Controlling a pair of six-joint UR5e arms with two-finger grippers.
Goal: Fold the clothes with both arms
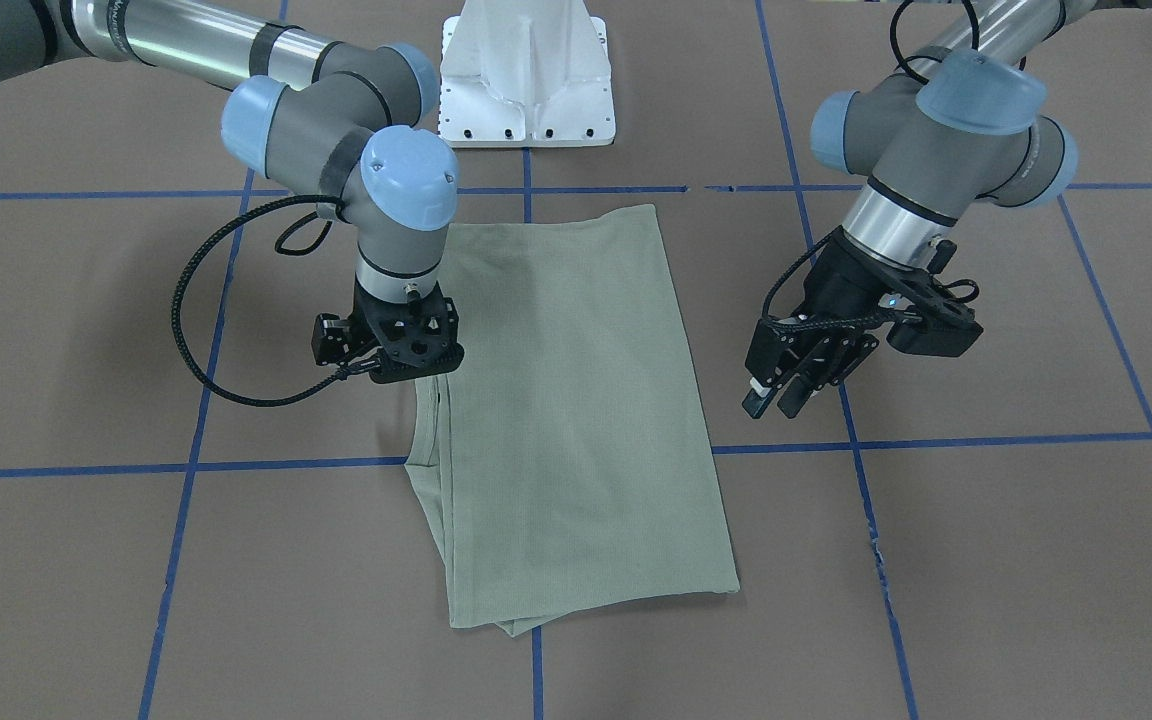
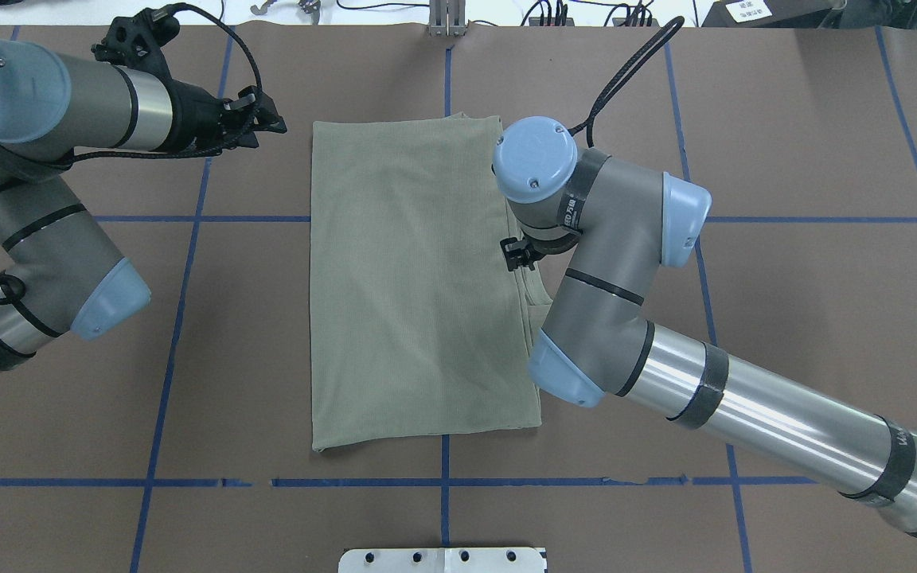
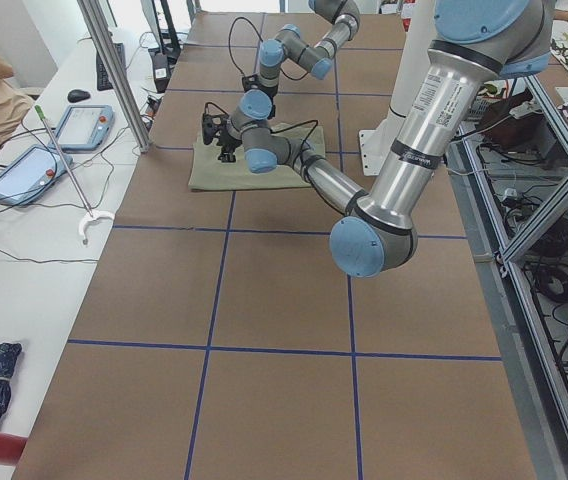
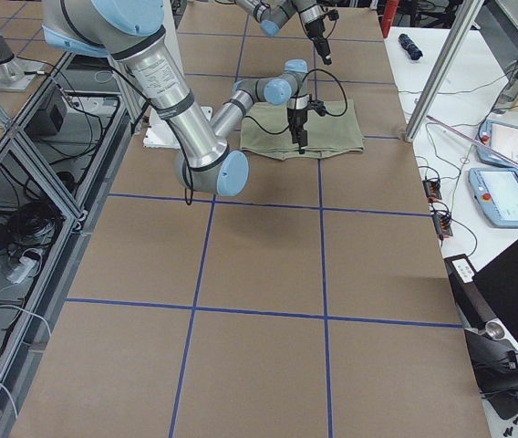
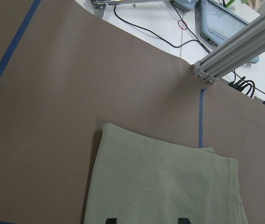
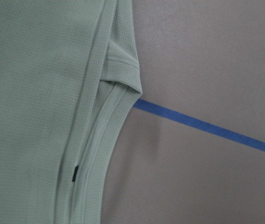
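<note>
The pale sage-green shirt (image 1: 576, 420) lies folded into a long rectangle in the middle of the brown table; it also shows in the overhead view (image 2: 411, 286). Its ribbed collar (image 6: 123, 70) and a small black label (image 6: 75, 173) show at the folded edge under my right wrist. My right gripper (image 1: 414, 362) points straight down over that collar-side edge (image 2: 516, 255). Its fingers are hidden, so I cannot tell if it is open or shut. My left gripper (image 1: 781, 400) hangs open and empty beside the shirt's opposite long edge, clear of the cloth (image 2: 271, 123). Its fingertips (image 5: 111, 220) stand apart.
The white pedestal base (image 1: 526, 80) stands at the robot's edge of the table. Blue tape lines (image 1: 286, 465) grid the brown surface. An aluminium post (image 5: 235, 46) stands past the table's far edge. Tablets (image 3: 84, 125) and cables lie on the operators' side table.
</note>
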